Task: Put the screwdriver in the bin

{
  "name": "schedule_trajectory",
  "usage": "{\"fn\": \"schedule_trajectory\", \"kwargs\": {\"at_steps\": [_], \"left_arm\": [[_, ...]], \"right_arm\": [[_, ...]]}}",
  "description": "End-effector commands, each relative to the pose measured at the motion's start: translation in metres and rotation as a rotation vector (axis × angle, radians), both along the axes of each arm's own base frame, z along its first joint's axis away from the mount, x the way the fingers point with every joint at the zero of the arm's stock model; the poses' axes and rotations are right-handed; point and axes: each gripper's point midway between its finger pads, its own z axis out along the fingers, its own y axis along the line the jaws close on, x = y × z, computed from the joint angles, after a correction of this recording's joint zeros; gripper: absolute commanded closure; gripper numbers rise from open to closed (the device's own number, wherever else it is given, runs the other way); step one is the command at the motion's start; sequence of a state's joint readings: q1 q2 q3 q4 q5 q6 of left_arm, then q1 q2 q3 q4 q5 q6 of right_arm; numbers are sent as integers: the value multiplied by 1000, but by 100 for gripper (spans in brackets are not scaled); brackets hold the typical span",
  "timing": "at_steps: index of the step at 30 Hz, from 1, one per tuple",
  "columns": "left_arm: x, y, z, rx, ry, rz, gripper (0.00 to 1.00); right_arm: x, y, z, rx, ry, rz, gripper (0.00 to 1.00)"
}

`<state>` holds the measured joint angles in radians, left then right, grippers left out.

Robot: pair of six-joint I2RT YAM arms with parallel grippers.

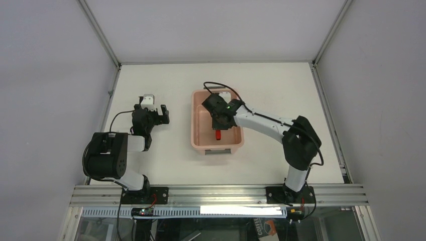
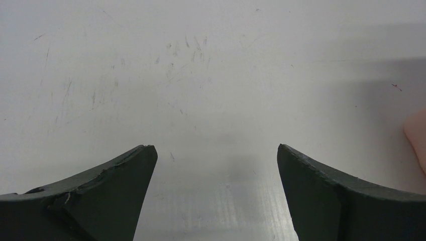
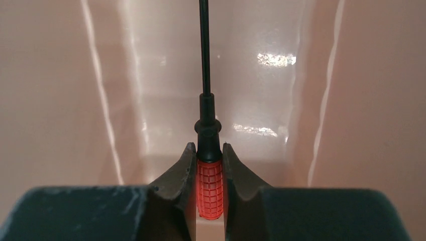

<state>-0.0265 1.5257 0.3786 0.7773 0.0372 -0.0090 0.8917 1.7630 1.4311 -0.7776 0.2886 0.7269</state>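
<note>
The salmon-pink bin (image 1: 217, 148) stands on the white table at the middle. My right gripper (image 1: 219, 126) reaches down inside it and is shut on the screwdriver (image 1: 218, 134), whose red handle pokes out on the near side. In the right wrist view the fingers (image 3: 183, 170) clamp the red gridded handle (image 3: 209, 186); the thin dark shaft runs straight ahead over the bin's glossy floor (image 3: 166, 75), between its walls. Whether the screwdriver touches the floor I cannot tell. My left gripper (image 1: 163, 114) is open and empty over bare table left of the bin, as in its wrist view (image 2: 216, 150).
A corner of the bin (image 2: 417, 140) shows at the right edge of the left wrist view. An aluminium rail (image 1: 216, 193) carries both arm bases at the near edge. Metal frame posts (image 1: 100, 35) run along the table's left and right sides.
</note>
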Motion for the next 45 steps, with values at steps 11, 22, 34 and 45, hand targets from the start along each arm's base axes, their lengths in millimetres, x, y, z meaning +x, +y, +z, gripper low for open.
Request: {"fn": "schedule_trajectory", "kwargs": {"at_steps": [11, 22, 34, 45], "left_arm": [[5, -6, 15, -11, -50, -23, 1], [5, -6, 15, -11, -50, -22, 1], [5, -6, 15, -11, -51, -22, 1], [5, -6, 15, -11, -51, -22, 1]], "right_arm": [[5, 8, -65, -80, -31, -122, 51], [18, 0, 22, -77, -183, -87, 26], [30, -73, 96, -75, -265, -81, 1], [43, -237, 89, -132, -267, -354, 1]]}}
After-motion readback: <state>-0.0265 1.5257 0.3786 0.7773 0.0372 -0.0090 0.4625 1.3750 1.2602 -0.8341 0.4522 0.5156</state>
